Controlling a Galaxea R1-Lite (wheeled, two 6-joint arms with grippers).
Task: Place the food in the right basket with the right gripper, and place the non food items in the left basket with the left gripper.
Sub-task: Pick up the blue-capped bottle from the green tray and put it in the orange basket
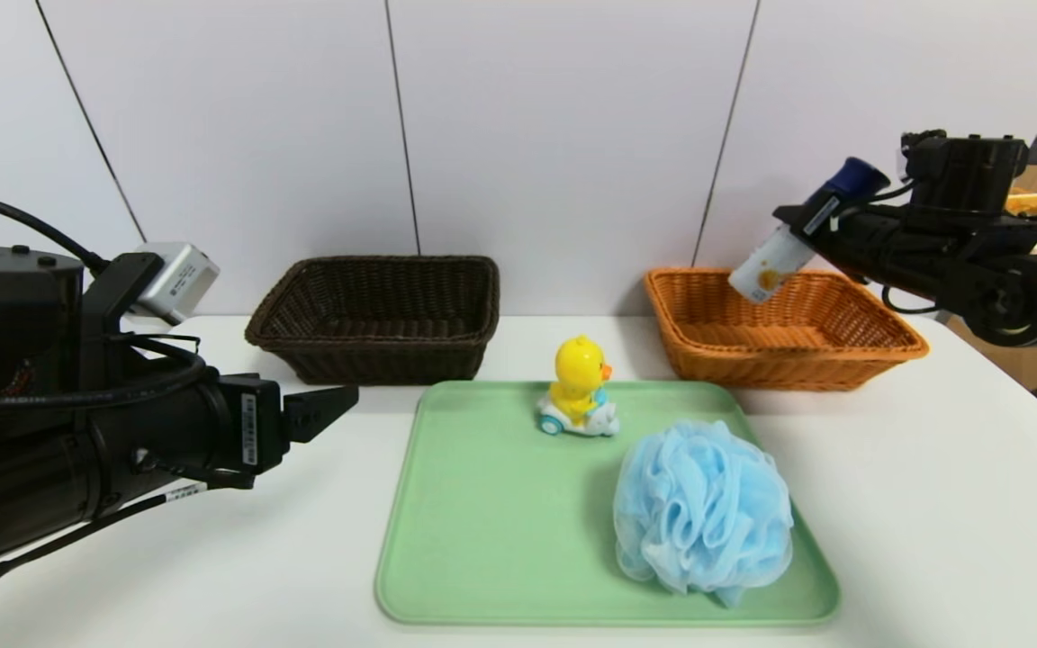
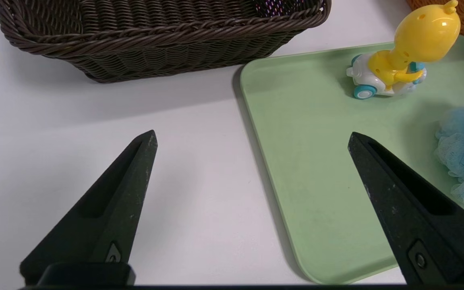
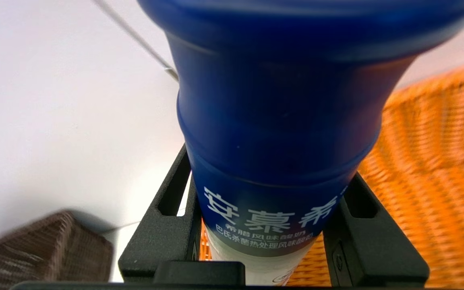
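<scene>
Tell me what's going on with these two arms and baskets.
The robot's right tool has its jaws shut on a tall cylindrical container with a dark blue top and white lower body, tilted over the orange-tan woven wicker basket. The left tool is open and empty, left of the green tray. The yellow duck toy on white-and-blue wheels and the fluffy light-blue mesh pouf are on that tray, not in the dark brown wicker basket.

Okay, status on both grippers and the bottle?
Right gripper shut on bottle, tilted over orange basket. Left gripper open, empty, beside green tray.
</scene>
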